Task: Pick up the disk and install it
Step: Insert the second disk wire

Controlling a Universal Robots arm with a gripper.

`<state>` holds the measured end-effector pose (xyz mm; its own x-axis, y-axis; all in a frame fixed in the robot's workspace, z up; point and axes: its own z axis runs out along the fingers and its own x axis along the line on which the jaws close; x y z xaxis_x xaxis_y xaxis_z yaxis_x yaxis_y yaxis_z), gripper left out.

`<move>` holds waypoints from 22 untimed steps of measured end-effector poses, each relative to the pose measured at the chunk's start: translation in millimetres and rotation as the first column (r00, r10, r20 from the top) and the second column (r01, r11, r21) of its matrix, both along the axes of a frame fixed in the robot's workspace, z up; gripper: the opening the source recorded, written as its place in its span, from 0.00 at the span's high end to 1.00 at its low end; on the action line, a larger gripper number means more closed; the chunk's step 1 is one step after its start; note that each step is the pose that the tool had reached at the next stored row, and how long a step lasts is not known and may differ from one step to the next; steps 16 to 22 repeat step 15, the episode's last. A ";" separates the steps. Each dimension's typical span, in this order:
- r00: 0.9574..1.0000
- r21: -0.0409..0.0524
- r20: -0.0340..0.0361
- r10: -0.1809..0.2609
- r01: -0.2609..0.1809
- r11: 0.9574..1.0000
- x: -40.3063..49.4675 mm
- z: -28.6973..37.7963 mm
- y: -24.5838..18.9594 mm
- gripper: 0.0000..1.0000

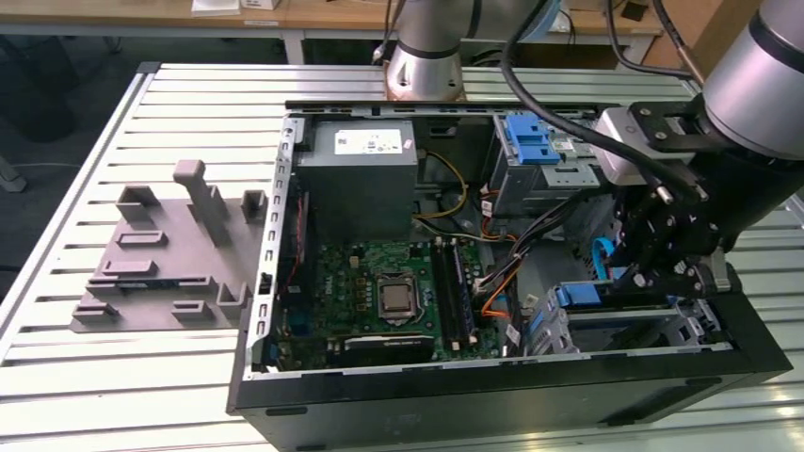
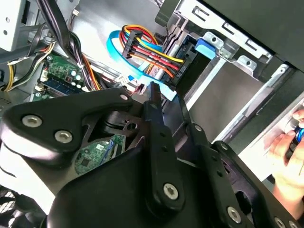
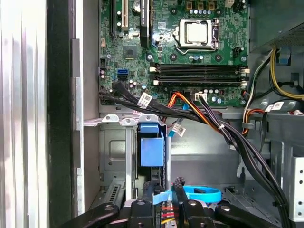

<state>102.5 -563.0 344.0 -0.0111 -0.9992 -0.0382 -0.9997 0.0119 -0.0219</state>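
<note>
The disk sits in the metal drive cage at the case's front corner, on the exterior view's right, and its blue carrier frame point(image 1: 590, 295) shows there. In the first wrist view the blue frame point(image 3: 151, 147) stands edge-on inside the cage; in the second wrist view its blue tab point(image 2: 207, 46) pokes out of the bay. My gripper point(image 1: 653, 282) reaches down into the case right beside that cage. Its fingers stand close together point(image 3: 169, 190) point(image 2: 152, 92), partly open next to a light-blue flat cable point(image 2: 121, 52) and a bundle of coloured wires point(image 2: 152, 54). Nothing clearly sits between them.
The open computer case point(image 1: 270, 282) lies on a slatted metal table point(image 1: 75, 377). A grey fixture with upright posts point(image 1: 164, 264) stands on the exterior view's left. Inside are the motherboard point(image 3: 190, 57), a power supply point(image 1: 358, 174) and black cable bundles point(image 3: 237, 142). A person's hand point(image 2: 289, 147) is beyond the case.
</note>
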 end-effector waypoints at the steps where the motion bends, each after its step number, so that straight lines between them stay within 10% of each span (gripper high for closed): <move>1: 1.000 0.000 0.000 0.000 0.000 1.000 0.0 1.4 0.0 0.69; 6: 1.000 0.002 0.000 0.000 0.000 1.000 0.0 2.7 0.0 0.89; 22: 1.000 0.002 0.000 0.000 0.000 1.000 0.0 2.8 0.0 0.89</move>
